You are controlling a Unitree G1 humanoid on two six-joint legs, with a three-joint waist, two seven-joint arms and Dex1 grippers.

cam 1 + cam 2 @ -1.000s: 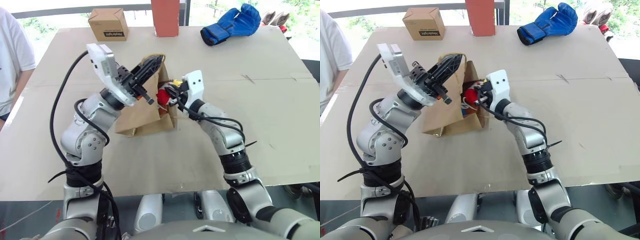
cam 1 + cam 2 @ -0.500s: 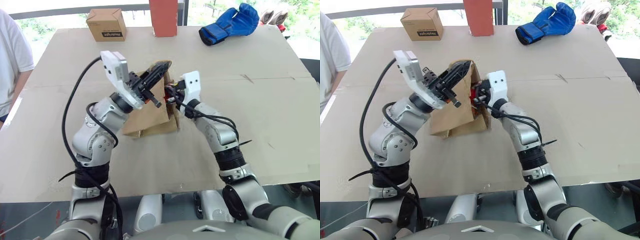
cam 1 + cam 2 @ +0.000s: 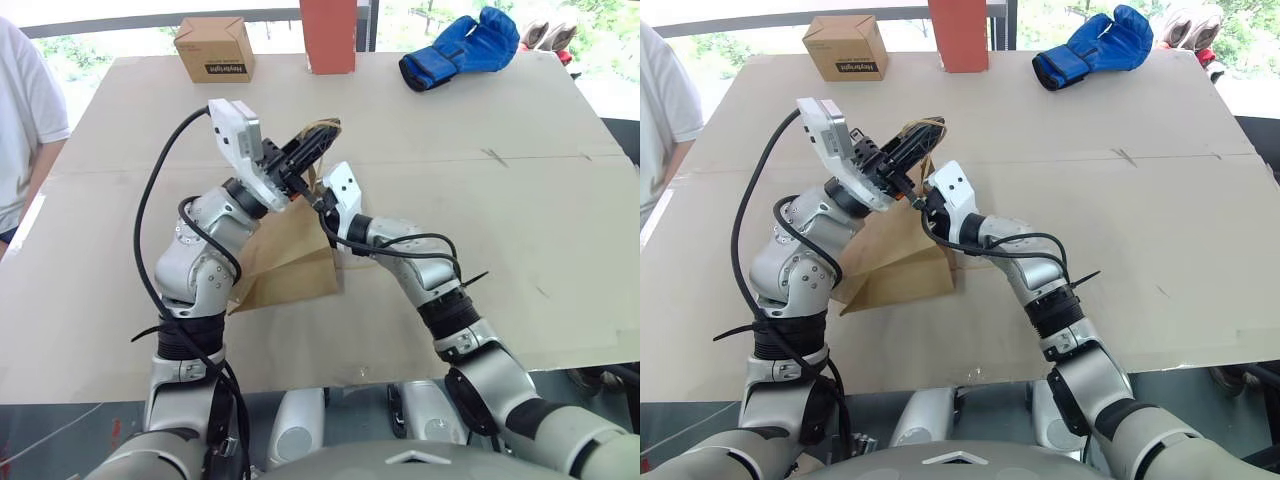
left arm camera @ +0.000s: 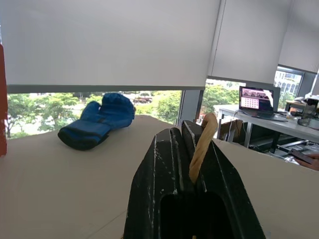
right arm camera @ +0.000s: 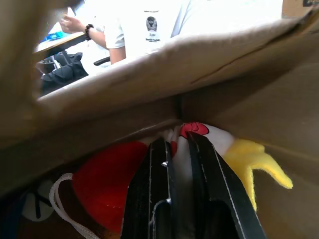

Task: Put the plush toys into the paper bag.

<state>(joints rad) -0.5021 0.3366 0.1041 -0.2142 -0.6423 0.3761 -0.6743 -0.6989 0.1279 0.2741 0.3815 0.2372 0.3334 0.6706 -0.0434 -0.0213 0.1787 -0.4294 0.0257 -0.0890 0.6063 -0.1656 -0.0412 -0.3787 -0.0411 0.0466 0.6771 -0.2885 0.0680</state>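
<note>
The brown paper bag (image 3: 290,255) lies on the table with its mouth lifted. My left gripper (image 3: 308,152) is shut on one tan loop handle (image 4: 203,147) and holds it up. My right gripper (image 5: 177,142) reaches sideways into the bag's mouth, and in the head views its fingers are hidden behind the paper. Inside the bag it is shut on the white plush toy (image 5: 214,137), whose red end (image 5: 107,174) and yellow tuft (image 5: 254,169) show on either side of the fingers. A dark brown and blue shape (image 5: 30,209) beside it may be the bear head.
At the table's far edge lie a blue boxing glove (image 3: 460,45), a small cardboard box (image 3: 213,48) and a red-orange post (image 3: 328,35). A person in a white shirt (image 3: 25,110) stands at the left. The cardboard-covered table (image 3: 530,200) is bare to the right.
My right gripper has swung left and gone deeper into the bag, so the red toy end no longer shows at the mouth. The bag has shifted toward me. My left gripper still holds the handle.
</note>
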